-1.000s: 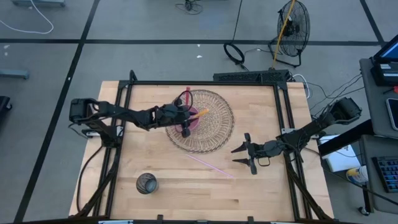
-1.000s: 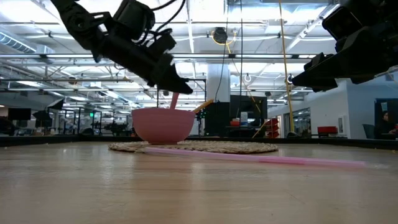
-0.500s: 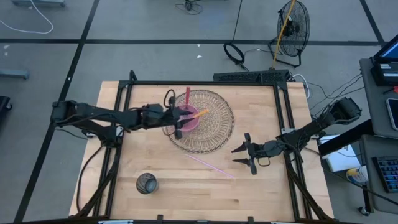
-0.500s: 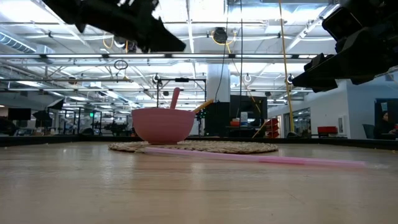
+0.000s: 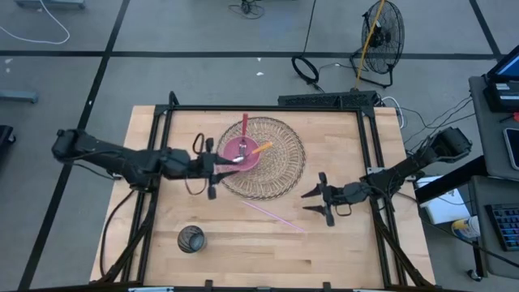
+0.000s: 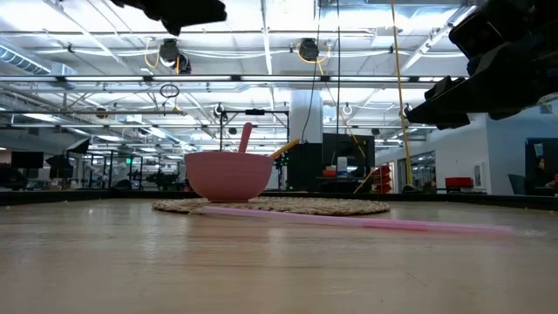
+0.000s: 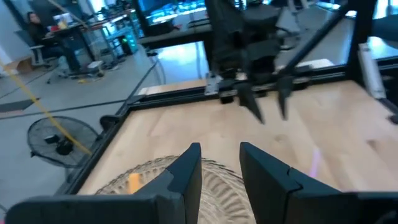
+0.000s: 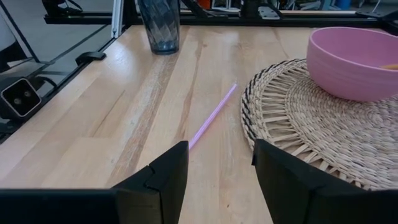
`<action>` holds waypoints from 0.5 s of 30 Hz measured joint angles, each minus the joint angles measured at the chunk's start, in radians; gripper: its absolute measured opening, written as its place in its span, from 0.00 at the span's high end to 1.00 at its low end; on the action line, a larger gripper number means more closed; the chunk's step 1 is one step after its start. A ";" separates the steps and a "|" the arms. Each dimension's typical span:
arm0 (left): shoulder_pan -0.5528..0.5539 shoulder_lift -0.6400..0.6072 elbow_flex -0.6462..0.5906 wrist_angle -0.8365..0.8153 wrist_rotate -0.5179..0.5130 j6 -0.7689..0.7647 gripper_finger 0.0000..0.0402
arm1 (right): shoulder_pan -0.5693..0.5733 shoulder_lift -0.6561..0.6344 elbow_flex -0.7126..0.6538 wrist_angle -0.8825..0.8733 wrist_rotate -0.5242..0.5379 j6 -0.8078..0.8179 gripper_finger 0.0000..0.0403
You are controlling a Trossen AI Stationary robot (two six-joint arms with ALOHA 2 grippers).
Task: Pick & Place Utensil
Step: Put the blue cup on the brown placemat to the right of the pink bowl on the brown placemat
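Observation:
A pink bowl (image 5: 242, 152) stands on a round woven mat (image 5: 280, 166) at the table's far middle. A pink utensil (image 6: 245, 138) and an orange one (image 6: 283, 150) lean inside the bowl against its rim. My left gripper (image 5: 222, 165) hovers open and empty, high above the mat's left edge, pointing at the bowl. It also shows in the low view (image 6: 187, 10). My right gripper (image 5: 318, 201) waits open to the right of the mat. A pink straw (image 8: 212, 116) lies flat on the table before it.
A dark ribbed cup (image 5: 191, 239) stands near the front left of the table. A black frame (image 5: 268, 108) runs along the table's far and side edges. Bare wood lies between the cup and the straw (image 5: 272, 212).
My left gripper has risen from just over the bowl and drawn back toward the table's left edge, staying open and empty. The pink utensil stays leaning in the bowl.

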 joint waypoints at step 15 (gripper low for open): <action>-0.299 -0.046 0.000 -0.220 -0.112 -0.190 0.71 | -0.036 0.000 0.000 0.010 -0.004 0.000 0.58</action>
